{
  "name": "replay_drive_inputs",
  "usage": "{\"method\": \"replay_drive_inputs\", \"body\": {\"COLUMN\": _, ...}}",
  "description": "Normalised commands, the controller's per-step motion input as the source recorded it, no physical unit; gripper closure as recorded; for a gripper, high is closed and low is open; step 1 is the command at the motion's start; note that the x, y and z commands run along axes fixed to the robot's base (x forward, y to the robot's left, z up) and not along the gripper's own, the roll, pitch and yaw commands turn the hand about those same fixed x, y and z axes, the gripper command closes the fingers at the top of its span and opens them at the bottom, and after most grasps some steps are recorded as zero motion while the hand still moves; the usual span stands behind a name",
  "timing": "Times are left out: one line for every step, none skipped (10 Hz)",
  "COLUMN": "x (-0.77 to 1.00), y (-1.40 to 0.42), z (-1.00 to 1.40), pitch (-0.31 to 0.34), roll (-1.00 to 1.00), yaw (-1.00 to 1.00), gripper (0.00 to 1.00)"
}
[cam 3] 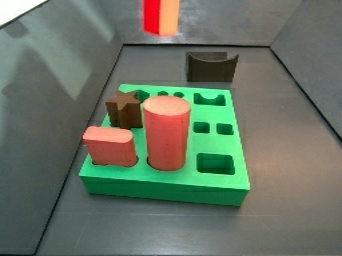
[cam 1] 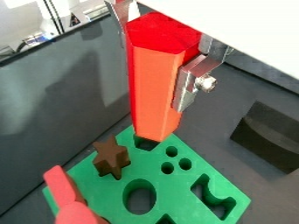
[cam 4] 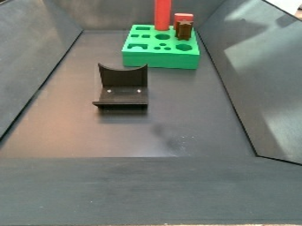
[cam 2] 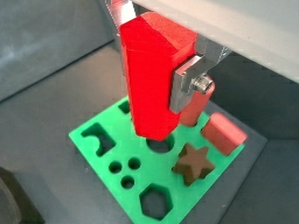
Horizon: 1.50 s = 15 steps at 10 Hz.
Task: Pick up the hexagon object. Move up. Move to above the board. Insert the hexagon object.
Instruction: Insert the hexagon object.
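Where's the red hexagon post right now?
The hexagon post is clamped upright in the gripper, hanging above the green board, as both wrist views show, with its lower end over the holes near the brown star piece.

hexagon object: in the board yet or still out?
Out. In both wrist views the hexagon object hangs upright in the gripper, its lower end above the board, not down in any hole.

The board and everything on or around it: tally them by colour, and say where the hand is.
Bright red: 1, the hexagon object, clamped in the hand over the board.
Salmon-pink: 2, the cylinder and the low block, both on the board.
Brown: 1, the star piece.
Green: 1, the board.
Dark grey: 1, the fixture.
Total: 6.
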Motion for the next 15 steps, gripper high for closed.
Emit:
{"method": "replay_drive_inputs", "body": {"x": -0.03, "y": 0.41, "z": -0.58, "pitch": -0.120, "roll": -0.27, "yaw": 0.00, "gripper": 1.00}}
{"method": "replay_drive_inputs", "body": {"x": -0.09, "y": 0.46, "z": -0.64, "pitch": -0.081, "roll": -0.24, "yaw": 0.00, "gripper": 1.00}}
{"method": "replay_drive_inputs", "body": {"x": -0.05, "y": 0.47, "z": -0.59, "pitch": -0.084, "roll": -0.27, "yaw": 0.00, "gripper": 1.00}}
{"method": "replay_drive_inputs", "body": {"x": -0.19, "y": 0.25, "z": -0.38, "pitch": -0.044, "roll": -0.11, "yaw": -0.02, "gripper": 1.00}}
{"method": "replay_drive_inputs", "body": {"x": 0.00, "y": 0.00, "z": 0.00, "pitch": -0.013, "roll": 0.00, "yaw": 0.00, "gripper": 1.00}}
{"method": "replay_drive_inputs", "body": {"x": 0.00, "y": -0.07, "z": -0.01, "pitch": 0.000, "roll": 0.00, "yaw": 0.01, "gripper": 1.00}}
{"method": "replay_drive_inputs", "body": {"x": -0.10, "y": 0.00, "z": -0.57, "pitch": -0.050, "roll": 0.00, "yaw": 0.00, "gripper": 1.00}}
{"method": "replay_drive_inputs", "body": {"x": -0.25, "y": 0.00, "z": -0.66, "pitch": -0.091, "roll": 0.00, "yaw": 0.00, "gripper": 1.00}}
{"method": "replay_drive_inputs", "body": {"x": -0.25, "y": 0.00, "z": -0.54, "pitch": -0.096, "roll": 0.00, "yaw": 0.00, "gripper": 1.00}}
{"method": "replay_drive_inputs", "body": {"x": -0.21, "y": 0.00, "z": -0.30, "pitch": -0.087, "roll": -0.01, "yaw": 0.00, "gripper": 1.00}}
{"method": "replay_drive_inputs", "body": {"x": -0.22, "y": 0.00, "z": -0.34, "pitch": -0.090, "roll": -0.01, "yaw": 0.00, "gripper": 1.00}}
{"method": "replay_drive_inputs", "body": {"x": -0.24, "y": 0.00, "z": -0.32, "pitch": -0.101, "roll": -0.01, "yaw": -0.01, "gripper": 1.00}}
{"method": "replay_drive_inputs", "body": {"x": -0.22, "y": 0.00, "z": -0.37, "pitch": -0.124, "roll": -0.03, "yaw": -0.02, "gripper": 1.00}}
{"method": "replay_drive_inputs", "body": {"x": -0.24, "y": 0.00, "z": -0.32, "pitch": -0.133, "roll": -0.04, "yaw": -0.05, "gripper": 1.00}}
{"method": "replay_drive_inputs", "body": {"x": -0.19, "y": 0.00, "z": -0.23, "pitch": -0.110, "roll": -0.03, "yaw": -0.05, "gripper": 1.00}}
